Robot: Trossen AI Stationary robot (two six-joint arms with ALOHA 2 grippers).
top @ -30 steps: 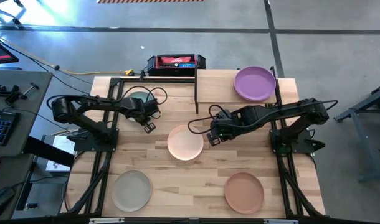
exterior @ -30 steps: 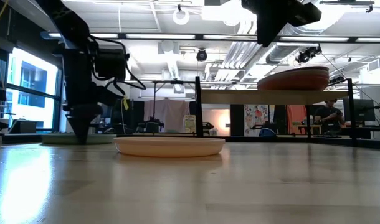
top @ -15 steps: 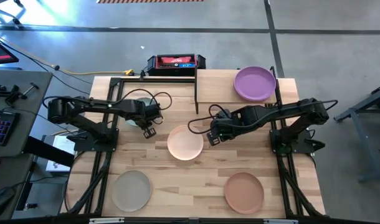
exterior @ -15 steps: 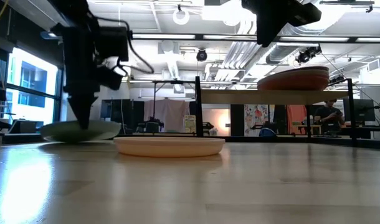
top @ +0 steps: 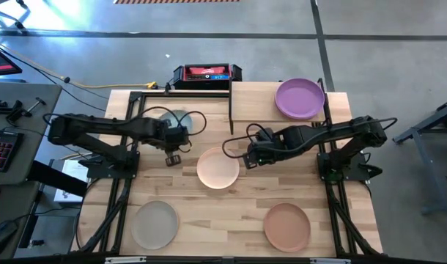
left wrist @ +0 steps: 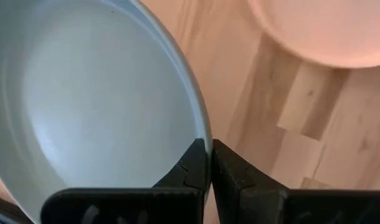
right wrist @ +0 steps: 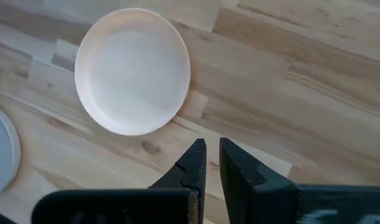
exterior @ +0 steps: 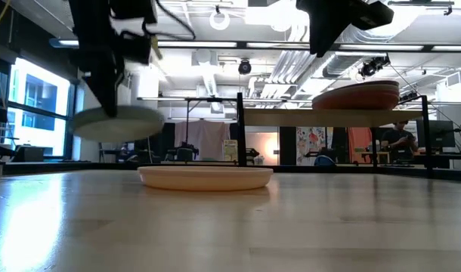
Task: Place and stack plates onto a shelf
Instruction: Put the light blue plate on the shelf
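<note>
A pale grey-blue plate [left wrist: 96, 99] hangs above the table's far left, with my left gripper [left wrist: 209, 155] shut on its rim; the low view shows the plate [exterior: 117, 122] clear of the tabletop. A cream plate [top: 218, 168] lies flat at mid-table. My right gripper [right wrist: 213, 152] hovers beside the cream plate [right wrist: 133, 70], fingers nearly together with nothing between them. The shelf [top: 253, 99] stands at the far right and carries a purple plate [top: 300, 98]. My left gripper pinches the plate's rim [left wrist: 202, 127] between its two fingers, one finger inside the rim and one outside. The fingers come steeply from above. The plate hangs clear of the table, roughly level, stretching away from the fingers to one side.
A beige plate [top: 154, 224] lies near the front left and a terracotta plate [top: 287, 226] near the front right. A red and black box [top: 207, 73] sits beyond the far edge. In the low view the shelf board [exterior: 329, 115] stands raised on thin black legs.
My left gripper has risen with the grey-blue plate and drifted a little toward the table's right. The plate lay on the table, then tipped up at the held edge, and now hangs clear above it.
</note>
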